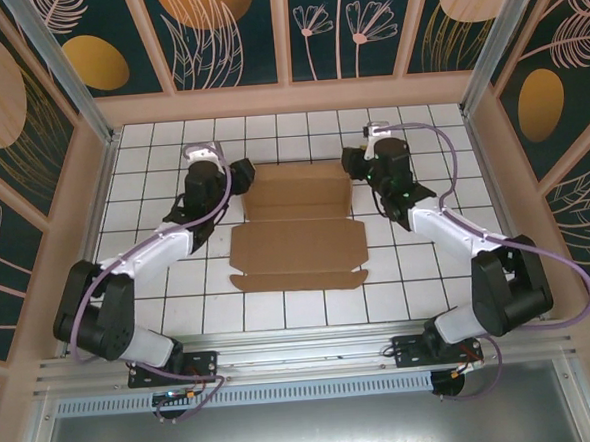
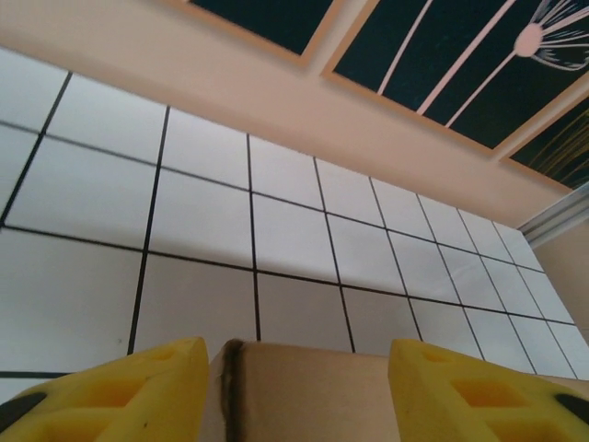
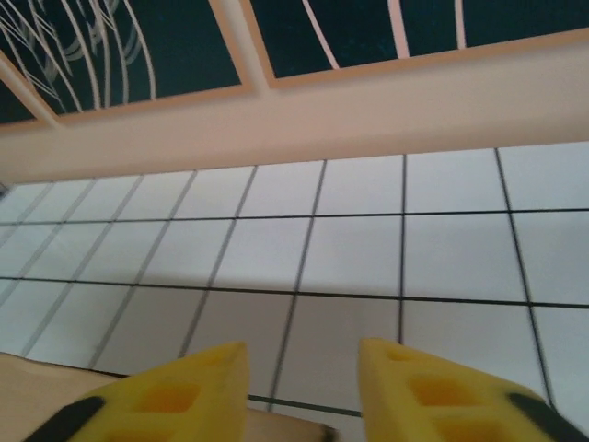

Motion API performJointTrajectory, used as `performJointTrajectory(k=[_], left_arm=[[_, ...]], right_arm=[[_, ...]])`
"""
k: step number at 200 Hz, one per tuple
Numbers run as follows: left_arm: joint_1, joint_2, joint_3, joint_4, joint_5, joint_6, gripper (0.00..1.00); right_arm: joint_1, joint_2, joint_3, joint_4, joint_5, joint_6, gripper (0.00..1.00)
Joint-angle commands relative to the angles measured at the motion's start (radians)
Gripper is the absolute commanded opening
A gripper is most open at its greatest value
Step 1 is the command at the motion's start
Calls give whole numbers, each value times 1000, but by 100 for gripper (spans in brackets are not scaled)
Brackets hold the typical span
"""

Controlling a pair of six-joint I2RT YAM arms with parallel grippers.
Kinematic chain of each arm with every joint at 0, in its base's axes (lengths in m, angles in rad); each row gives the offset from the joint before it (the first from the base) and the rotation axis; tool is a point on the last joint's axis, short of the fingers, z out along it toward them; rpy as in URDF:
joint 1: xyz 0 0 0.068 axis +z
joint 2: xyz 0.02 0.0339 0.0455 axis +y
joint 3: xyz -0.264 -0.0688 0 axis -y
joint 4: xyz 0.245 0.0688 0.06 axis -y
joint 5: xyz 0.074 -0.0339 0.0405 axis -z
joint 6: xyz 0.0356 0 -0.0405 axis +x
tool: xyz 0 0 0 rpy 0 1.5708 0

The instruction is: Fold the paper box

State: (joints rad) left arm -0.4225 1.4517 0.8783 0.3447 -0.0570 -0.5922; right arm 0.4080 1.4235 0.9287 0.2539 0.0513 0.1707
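The paper box [image 1: 296,243] is a brown cardboard sheet lying flat mid-table, with its far section [image 1: 299,189] raised off the tiles. My left gripper [image 1: 242,173] is at that section's left end. In the left wrist view its yellow fingers [image 2: 110,391] stand wide apart, open, and a cardboard panel [image 2: 308,391] with a dark crease fills the gap between them. My right gripper [image 1: 356,165] is at the right end. Its fingers [image 3: 433,391] are open over bare tile, and cardboard [image 3: 32,391] shows low at the left and just under the gap.
The white tiled table [image 1: 428,273] is boxed in by tan walls [image 1: 288,99] at the back and both sides. Bare tiles lie left and right of the sheet and behind it. Both arms reach in from the near edge.
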Motion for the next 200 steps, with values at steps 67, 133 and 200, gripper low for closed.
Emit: performJointTrajectory(k=[67,133,200], left_arm=[[5,-172,129,-320,60,59,54],[5,-132,131,-304,166,26,55],[5,-142,127,-303,151,25,56]], right_arm=[[-21,283,484,-591,-195,69,0],[-35,344,558,-695,-209,90,0],[-38,270,548,-706,-172,78,0]])
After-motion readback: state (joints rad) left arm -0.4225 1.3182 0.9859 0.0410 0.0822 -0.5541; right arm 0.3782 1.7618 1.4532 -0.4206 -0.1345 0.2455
